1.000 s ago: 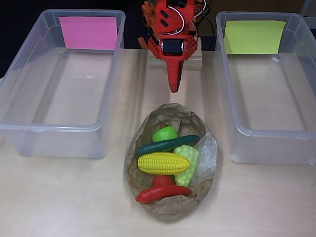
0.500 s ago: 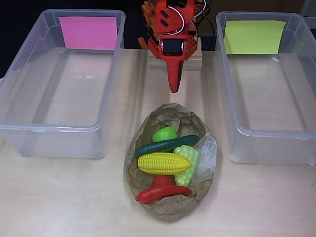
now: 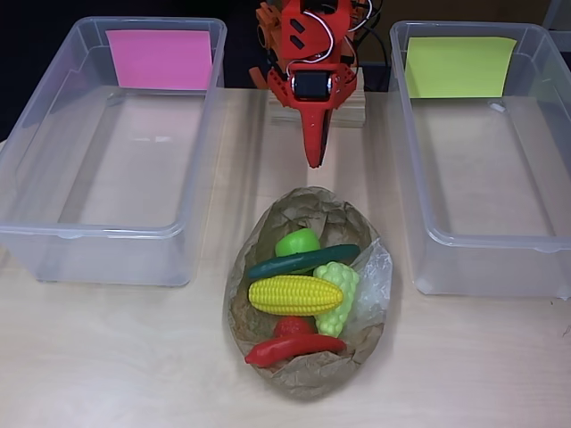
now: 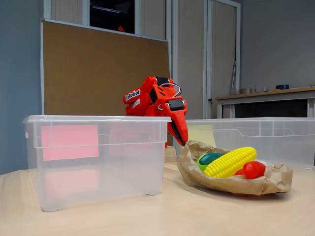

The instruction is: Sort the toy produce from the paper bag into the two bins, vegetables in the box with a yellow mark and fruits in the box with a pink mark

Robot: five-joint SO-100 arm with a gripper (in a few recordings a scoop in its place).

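Observation:
A crumpled brown paper bag (image 3: 308, 214) (image 4: 197, 169) lies open in the middle of the table. It holds a yellow corn cob (image 3: 294, 295) (image 4: 231, 161), a dark green cucumber (image 3: 303, 260), a green apple-like piece (image 3: 298, 242), a pale green grape bunch (image 3: 338, 292), a red pepper (image 3: 293, 349) and another red piece (image 4: 253, 169). My red gripper (image 3: 313, 153) (image 4: 182, 137) hangs shut and empty behind the bag, pointing down. The clear box with the pink mark (image 3: 161, 59) (image 4: 69, 141) stands on the left in the overhead view, and the box with the yellow mark (image 3: 459, 67) on the right.
Both clear bins are empty inside. The arm's wooden base block (image 3: 352, 109) sits between them at the table's back. Bare tabletop (image 3: 107, 357) runs along the front, on either side of the bag.

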